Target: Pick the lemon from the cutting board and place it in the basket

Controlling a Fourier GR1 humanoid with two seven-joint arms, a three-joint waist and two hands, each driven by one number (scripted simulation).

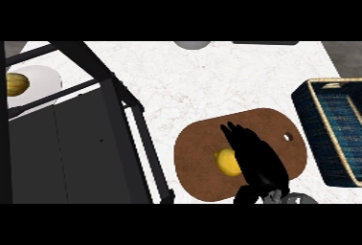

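Black-fingered hand point(256, 160) on a grey wrist.

right hand point(256, 158) over lemon point(227, 161), cutting board point(205, 148)

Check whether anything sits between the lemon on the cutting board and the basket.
Nothing visible does. The lemon lies on the cutting board, partly under the right hand. The basket sits to the right, with only board and bare counter between.

One lemon point(228, 161), one cutting board point(205, 162), one basket point(332, 139), one white plate point(41, 81) and one black hand point(256, 160) are counted.
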